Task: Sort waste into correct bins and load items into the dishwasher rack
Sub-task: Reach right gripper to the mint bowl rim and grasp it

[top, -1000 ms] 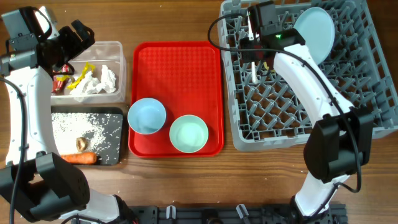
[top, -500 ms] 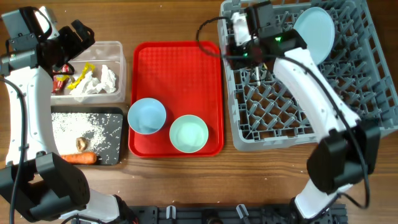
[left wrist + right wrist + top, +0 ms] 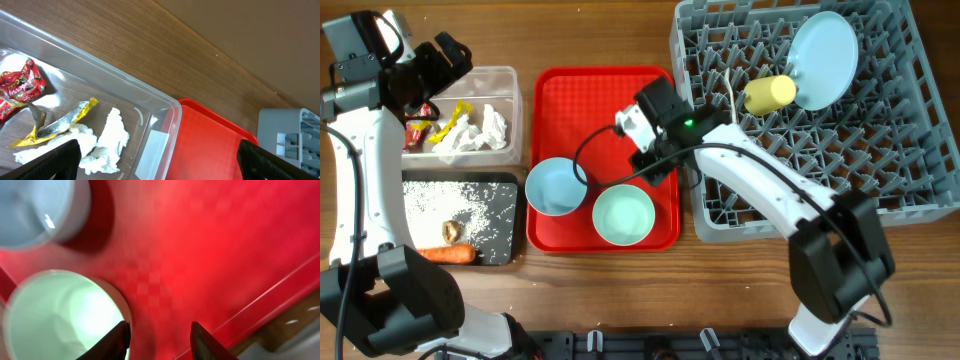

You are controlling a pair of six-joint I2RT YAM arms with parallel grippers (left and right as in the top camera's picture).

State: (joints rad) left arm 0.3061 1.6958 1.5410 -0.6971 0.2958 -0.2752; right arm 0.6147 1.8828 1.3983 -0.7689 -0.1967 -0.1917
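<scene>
Status: right fingers (image 3: 121,337) apart, nothing between them, hovering over red tray (image 3: 605,100). Likely next target is the green-tinted bowl (image 3: 624,215), at 6 o'clock from them overhead; blue bowl (image 3: 556,186) sits at 8. Both are round with no long axis, so a rim pinch works from any side. Right arm is nearer; left fingers (image 3: 55,160) are wide apart over clear tub (image 3: 470,115). Right wrist view shows the empty gap and the bowl rim just beside 1 finger. Overhead hides the tips but shows plate (image 3: 825,58) and cup (image 3: 769,94) in rack (image 3: 920,190).
</scene>
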